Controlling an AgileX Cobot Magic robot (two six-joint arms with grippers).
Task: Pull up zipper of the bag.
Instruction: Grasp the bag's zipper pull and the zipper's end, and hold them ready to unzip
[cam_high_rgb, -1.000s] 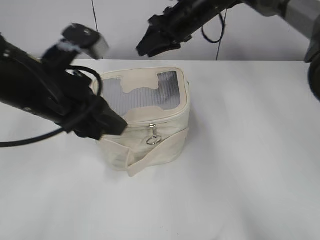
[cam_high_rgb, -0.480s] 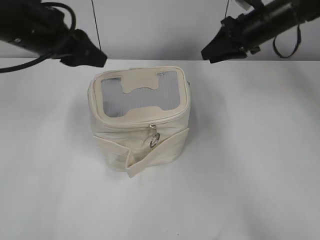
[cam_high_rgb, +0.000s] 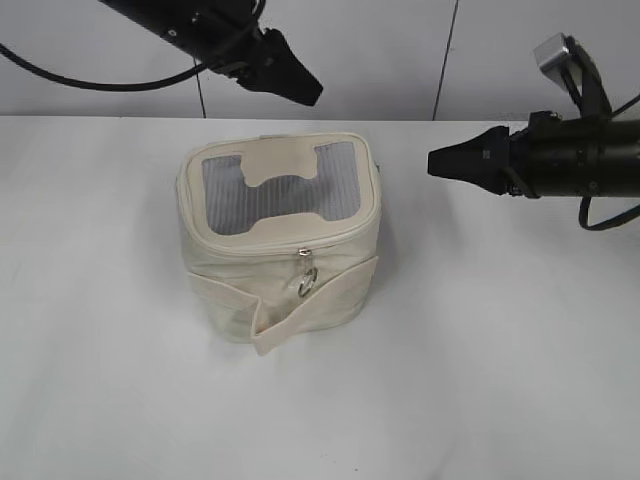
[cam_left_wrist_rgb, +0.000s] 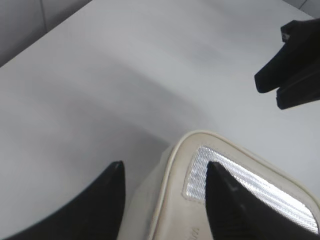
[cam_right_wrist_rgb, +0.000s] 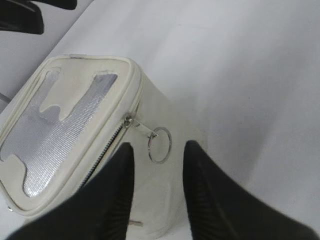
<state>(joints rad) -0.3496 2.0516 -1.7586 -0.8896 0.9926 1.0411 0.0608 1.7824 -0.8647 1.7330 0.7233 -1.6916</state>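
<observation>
A: Cream bag (cam_high_rgb: 281, 235) upright near the middle of the white table (cam_high_rgb: 480, 350), silvery mesh lid (cam_high_rgb: 277, 183) facing up.

B: Zipper line running round just under the lid rim. Front pull ring (cam_high_rgb: 306, 282) hanging down against the front wall, above the loose flap (cam_high_rgb: 315, 310) at the base.

A: Same ring (cam_right_wrist_rgb: 159, 145) in the right wrist view, dangling off a slider (cam_right_wrist_rgb: 129, 120) on the front edge. Teeth beside that slider dark and gappy. Open or closed there? Hard to call.

B: Left gripper (cam_high_rgb: 290, 78) up high behind the bag, well clear of the lid, nothing in it. Cable (cam_high_rgb: 90, 80) trailing off to the left.

A: Fingers (cam_left_wrist_rgb: 102, 200) spread in the left wrist view, gap wide, one corner of the bag showing between them. Touching nothing.

B: Right gripper (cam_high_rgb: 455, 163) out to the right, level with the lid, well apart from the bag, tips aimed at it.

A: Fingers (cam_right_wrist_rgb: 112, 197) parted there too, a clear gap between them, ring and slider framed just above that gap. No contact.

B: Right gripper also visible from the left wrist camera, dark tips at the upper right (cam_left_wrist_rgb: 290, 75), slightly apart.

A: Bag standing free, ring not pinched.
</observation>
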